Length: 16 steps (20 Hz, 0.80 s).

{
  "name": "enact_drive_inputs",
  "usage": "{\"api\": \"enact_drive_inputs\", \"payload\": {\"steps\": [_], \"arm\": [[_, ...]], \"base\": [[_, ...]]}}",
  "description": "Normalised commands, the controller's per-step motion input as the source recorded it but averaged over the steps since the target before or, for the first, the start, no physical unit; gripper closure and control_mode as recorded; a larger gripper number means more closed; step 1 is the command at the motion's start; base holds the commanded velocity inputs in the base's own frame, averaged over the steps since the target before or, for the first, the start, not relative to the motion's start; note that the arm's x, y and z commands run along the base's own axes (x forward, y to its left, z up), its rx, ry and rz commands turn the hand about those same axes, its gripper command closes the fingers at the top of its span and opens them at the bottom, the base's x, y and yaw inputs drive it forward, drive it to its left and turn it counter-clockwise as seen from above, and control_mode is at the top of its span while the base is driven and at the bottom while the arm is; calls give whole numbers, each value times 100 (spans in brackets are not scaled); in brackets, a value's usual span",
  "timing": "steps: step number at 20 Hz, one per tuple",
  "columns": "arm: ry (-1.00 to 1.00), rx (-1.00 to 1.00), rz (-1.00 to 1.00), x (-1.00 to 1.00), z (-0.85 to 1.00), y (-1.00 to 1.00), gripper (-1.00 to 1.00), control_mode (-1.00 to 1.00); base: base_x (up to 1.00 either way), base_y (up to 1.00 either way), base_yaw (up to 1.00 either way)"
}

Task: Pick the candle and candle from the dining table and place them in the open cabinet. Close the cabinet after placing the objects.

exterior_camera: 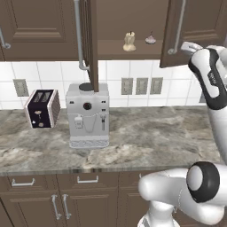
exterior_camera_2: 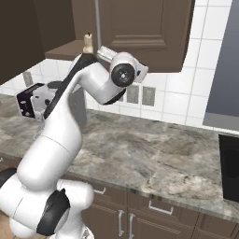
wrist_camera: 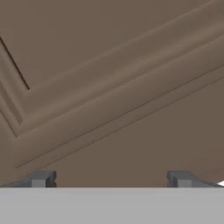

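The claw point(wrist_camera: 112, 179) is seen with its two dark fingertips point(wrist_camera: 41, 179) spread wide apart and nothing between them, pointed at close range at the recessed panel of a dark brown cabinet door point(wrist_camera: 109, 87). In the left base view the hand is raised to the lower edge of the right-hand door point(exterior_camera: 195, 22), just beside its long silver bar handle point(exterior_camera: 178, 29); whether the door is touched cannot be told.

The setting is a rendered kitchen — white tiled wall point(exterior_camera: 133, 73) with grey outlets, and a grey-brown marbled stone counter point(exterior_camera: 150, 133) over dark brown drawers with short silver pulls.

Both doors of the cabinet point(exterior_camera: 128, 17) are open, and both candles are found on its shelf: a stubby cream candle point(exterior_camera: 129, 42) on a pale base at the left, and a small second candle point(exterior_camera: 150, 40) well to its right, too small for detail. In the right base view a cream candle point(exterior_camera_2: 87, 43) is seen at the shelf edge, above the arm.

The left door point(exterior_camera: 90, 40) hangs edge-on above a white coffee machine point(exterior_camera: 88, 115); a toaster point(exterior_camera: 43, 108) stands to the left of it on the counter.
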Motion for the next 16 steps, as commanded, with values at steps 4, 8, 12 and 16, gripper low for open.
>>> {"api": "enact_drive_inputs", "payload": {"steps": [4,8,12,16], "arm": [[5,-16,-33,76,-32,21,-100,-100],[7,-14,-30,65,-34,8,-100,-100],[7,-10,-29,60,-29,0,-100,-100],[7,-8,-30,69,-16,0,-100,-100]], "base": [[0,0,0],[0,0,0],[0,0,0],[0,0,0]]}}
